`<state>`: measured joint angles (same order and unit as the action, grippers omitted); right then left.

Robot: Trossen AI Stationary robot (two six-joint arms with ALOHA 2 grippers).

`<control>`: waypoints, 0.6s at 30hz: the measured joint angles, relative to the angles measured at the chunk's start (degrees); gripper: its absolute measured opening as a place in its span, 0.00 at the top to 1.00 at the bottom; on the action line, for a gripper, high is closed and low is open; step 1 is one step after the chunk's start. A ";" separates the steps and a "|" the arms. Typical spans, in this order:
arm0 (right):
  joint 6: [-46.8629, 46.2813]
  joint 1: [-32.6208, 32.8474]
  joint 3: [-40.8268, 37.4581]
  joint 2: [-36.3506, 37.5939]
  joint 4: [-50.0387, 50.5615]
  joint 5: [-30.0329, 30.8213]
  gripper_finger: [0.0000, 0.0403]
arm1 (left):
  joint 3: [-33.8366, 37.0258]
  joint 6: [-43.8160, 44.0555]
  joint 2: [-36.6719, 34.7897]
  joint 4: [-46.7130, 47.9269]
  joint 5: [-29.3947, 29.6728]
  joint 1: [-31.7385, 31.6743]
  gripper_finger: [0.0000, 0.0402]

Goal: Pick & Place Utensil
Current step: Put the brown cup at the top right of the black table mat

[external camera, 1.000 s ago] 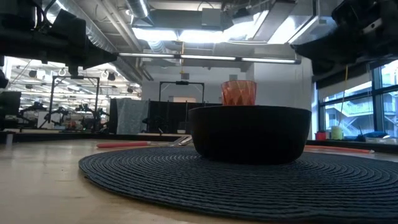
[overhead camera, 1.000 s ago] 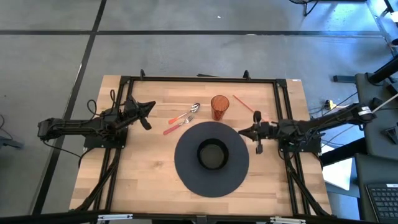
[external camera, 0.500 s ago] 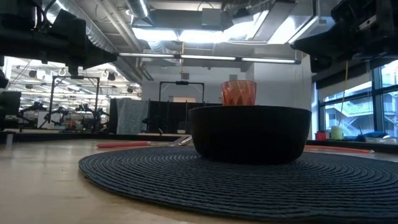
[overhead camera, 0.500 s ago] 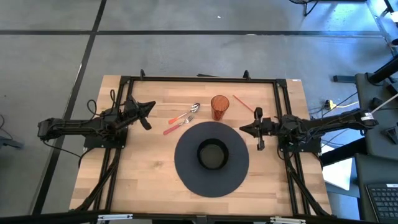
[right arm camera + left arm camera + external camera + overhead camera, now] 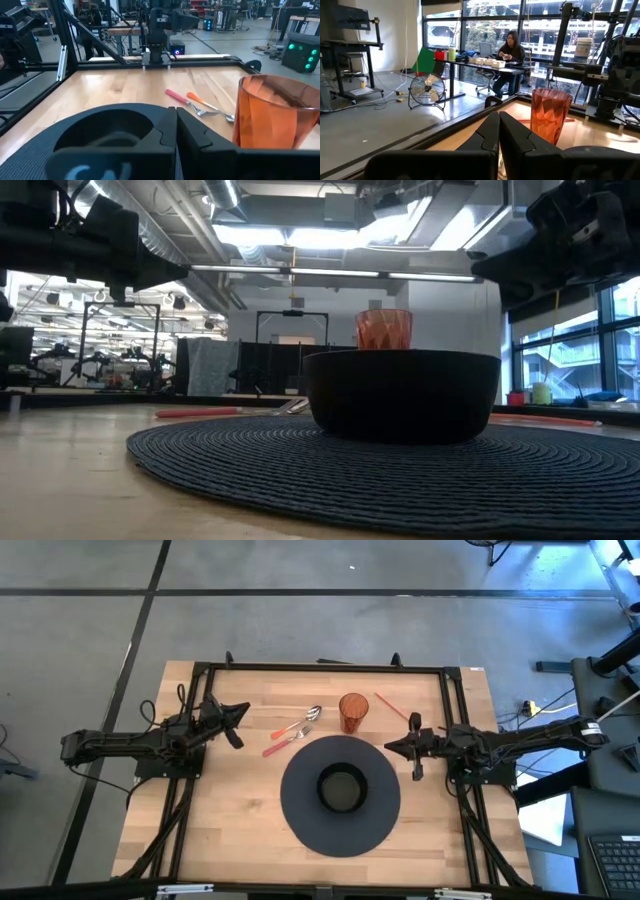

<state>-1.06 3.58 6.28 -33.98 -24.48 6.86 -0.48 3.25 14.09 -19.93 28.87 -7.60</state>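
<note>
utensils — fork (image 5: pixel 283 741) and spoon (image 5: pixel 299 723) side by side on bare wood, 10 o'clock of mat (image 5: pixel 300 825) | long axes 8-to-2 | left gripper (image 5: pixel 240 712) nearer, clenched empty, utensils at its 4 o'clock | right gripper (image 5: pixel 392 749) clenched empty, across mat

Both arms held well above the table & level, left gripper (image 5: pixel 243 711) & right gripper (image 5: pixel 388 749) w/ fingers closed, empty.

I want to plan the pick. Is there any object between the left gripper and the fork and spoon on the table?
Nothing visible stands between them. In the high view the left gripper, fingers shut, is over bare wood, and the fork and spoon lie side by side beyond it. The orange cup and the bowl on the round mat lie beyond the utensils.
</note>
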 joint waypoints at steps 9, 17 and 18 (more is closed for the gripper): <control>-0.02 0.01 0.00 0.00 0.49 0.98 0.97 | 0.01 0.67 0.00 0.01 -0.92 0.00 0.99; 0.02 0.01 0.00 0.00 0.77 1.06 0.98 | 0.01 0.66 0.00 0.00 -0.45 -0.02 0.99; 0.02 0.01 0.00 0.00 0.88 1.08 0.97 | 0.01 0.65 0.00 0.01 -0.29 -0.01 0.99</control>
<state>-1.04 3.60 6.28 -33.98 -23.59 7.94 -0.47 3.89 14.09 -19.92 28.57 -7.61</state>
